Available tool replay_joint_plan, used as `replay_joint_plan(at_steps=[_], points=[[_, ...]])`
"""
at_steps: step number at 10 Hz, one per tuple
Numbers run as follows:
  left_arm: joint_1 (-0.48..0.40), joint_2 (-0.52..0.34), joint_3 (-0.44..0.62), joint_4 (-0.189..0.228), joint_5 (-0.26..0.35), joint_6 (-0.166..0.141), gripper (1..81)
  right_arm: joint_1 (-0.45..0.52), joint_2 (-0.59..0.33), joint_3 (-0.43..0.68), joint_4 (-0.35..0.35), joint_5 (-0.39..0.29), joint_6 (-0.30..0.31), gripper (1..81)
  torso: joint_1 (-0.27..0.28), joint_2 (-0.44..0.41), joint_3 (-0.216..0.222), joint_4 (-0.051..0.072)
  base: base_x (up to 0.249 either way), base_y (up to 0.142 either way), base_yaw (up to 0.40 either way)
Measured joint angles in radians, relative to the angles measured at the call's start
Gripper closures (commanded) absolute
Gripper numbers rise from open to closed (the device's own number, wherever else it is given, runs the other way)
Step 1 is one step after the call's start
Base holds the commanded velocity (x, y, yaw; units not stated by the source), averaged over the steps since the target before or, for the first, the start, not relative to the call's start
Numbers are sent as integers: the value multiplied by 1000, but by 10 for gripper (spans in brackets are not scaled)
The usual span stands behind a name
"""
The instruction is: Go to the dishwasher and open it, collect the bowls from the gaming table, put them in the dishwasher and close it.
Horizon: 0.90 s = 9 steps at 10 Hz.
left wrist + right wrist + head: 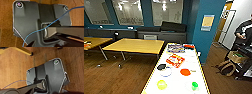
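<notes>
The gaming table (151,79), white-topped with a yellow rim, stretches away from me in the head view. On its near half lie a yellow-green bowl (162,84), a bright green bowl (194,85), an orange bowl (185,72), a pale bowl (166,72) and a dark bowl (161,66). The dishwasher is out of view. Both wrist views look down past the robot's own dark plate onto brown wooden floor.
Flat colourful game boxes (175,60) (176,48) lie on the table's far half. Two yellow-wood tables (135,45) (94,41) stand to the left. A teal pillar (209,37) rises to the right. Beyond it are a person (244,32), a backpack (226,67) and a loaded cart (236,56).
</notes>
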Motion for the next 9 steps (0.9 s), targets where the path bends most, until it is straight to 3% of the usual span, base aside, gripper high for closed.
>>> replay_joint_plan(at_steps=[4,9], points=[[0,0,0,0,-1,0,10,159,-269,249,45,-20,21,10,0,0,0,0,0,0,0],[0,0,0,0,-1,-3,10,521,-378,445,74,-246,59,10,1,1,-1,0,0,0,0]])
